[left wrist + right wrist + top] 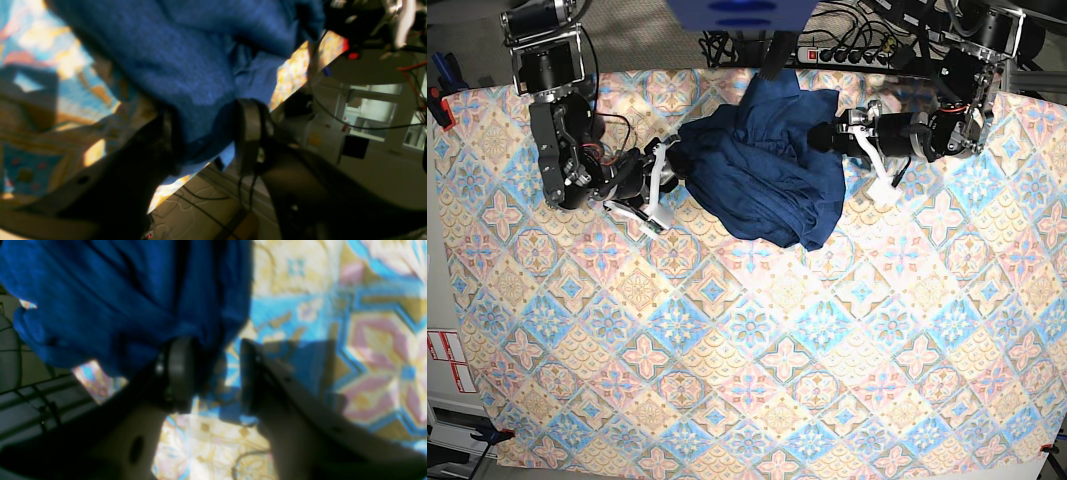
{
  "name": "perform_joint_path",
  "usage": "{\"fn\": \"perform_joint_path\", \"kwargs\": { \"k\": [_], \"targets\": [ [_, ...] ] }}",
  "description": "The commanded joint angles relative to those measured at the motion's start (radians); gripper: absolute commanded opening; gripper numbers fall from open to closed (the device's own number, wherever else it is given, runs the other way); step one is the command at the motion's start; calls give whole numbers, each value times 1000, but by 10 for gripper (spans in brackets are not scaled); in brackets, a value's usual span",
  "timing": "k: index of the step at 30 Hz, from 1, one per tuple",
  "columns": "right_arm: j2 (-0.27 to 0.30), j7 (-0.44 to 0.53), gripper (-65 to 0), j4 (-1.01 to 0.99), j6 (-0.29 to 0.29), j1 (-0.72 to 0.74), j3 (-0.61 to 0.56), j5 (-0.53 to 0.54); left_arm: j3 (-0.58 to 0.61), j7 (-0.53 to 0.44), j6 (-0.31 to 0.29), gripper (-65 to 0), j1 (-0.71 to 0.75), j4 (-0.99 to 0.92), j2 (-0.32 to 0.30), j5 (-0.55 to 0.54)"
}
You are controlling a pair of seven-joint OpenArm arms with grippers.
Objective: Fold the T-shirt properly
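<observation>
Two claws, one crumpled shirt [762, 170], and it sits bunched at the far end of the tabletop [747, 380], nowhere near flat. I'm working it from both sides because a heap like this has to be pulled apart before any fold makes sense.

My left claw [206, 133] has blue fabric running down between its fingers [248, 123], so I'd call that clenched on a bunch of the shirt's edge, lifted off the cloth [43, 66] to give the pull some slack.

My right claw [213, 373] is another story: one finger [180, 370] sits against the shirt's hem, the other stands clear over the patterned cloth, with a gap between them and nothing in it. Parted, not gripping, I reckon. It's lined up beside the hem, ready to bite.

Sleeves and collar? Can't pick them out in this tangle. Judging by that, the folding proper hasn't started; spreading comes first.
</observation>
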Motion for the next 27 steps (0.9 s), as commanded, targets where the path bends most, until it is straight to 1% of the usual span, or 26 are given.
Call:
{"fn": "perform_joint_path", "kwargs": {
  "k": [1, 3, 5, 9, 13, 16, 19, 21, 23, 27],
  "targets": [
    [8, 12, -481, 19, 3, 14, -1, 21, -8, 3, -8, -420, -9, 16, -20, -2],
    [5, 12, -546, 23, 3, 14, -2, 23, -8, 2, -8, -421, -9, 16, -32, 3],
    [-4, 6, -577, 28, 3, 14, -2, 23, -10, 2, -9, -422, -9, 16, -35, 1],
    [-11, 5, -586, 34, 3, 14, -4, 37, -10, -1, -9, -422, -9, 16, -53, 0],
    [-9, 6, -604, 111, 3, 12, -4, 121, -22, -3, -9, -422, -9, 14, -55, 4],
    [-3, 5, -604, 206, 3, 12, -4, 199, -60, -3, -9, -422, 9, 14, -50, 38],
    [-3, 5, -604, 295, 3, 11, -7, 248, -77, -3, -9, -422, 14, 14, -49, 66],
    [-3, 3, -604, 347, 3, 11, -39, 279, -76, -3, -9, -422, 16, 14, -49, 89],
    [-3, 3, -604, 396, 3, 12, -97, 302, -74, -3, -9, -423, 16, 14, -49, 116],
    [-3, 5, -604, 477, 3, 17, -203, 304, -76, -3, -9, -423, 16, 14, -49, 136]
  ]
}}
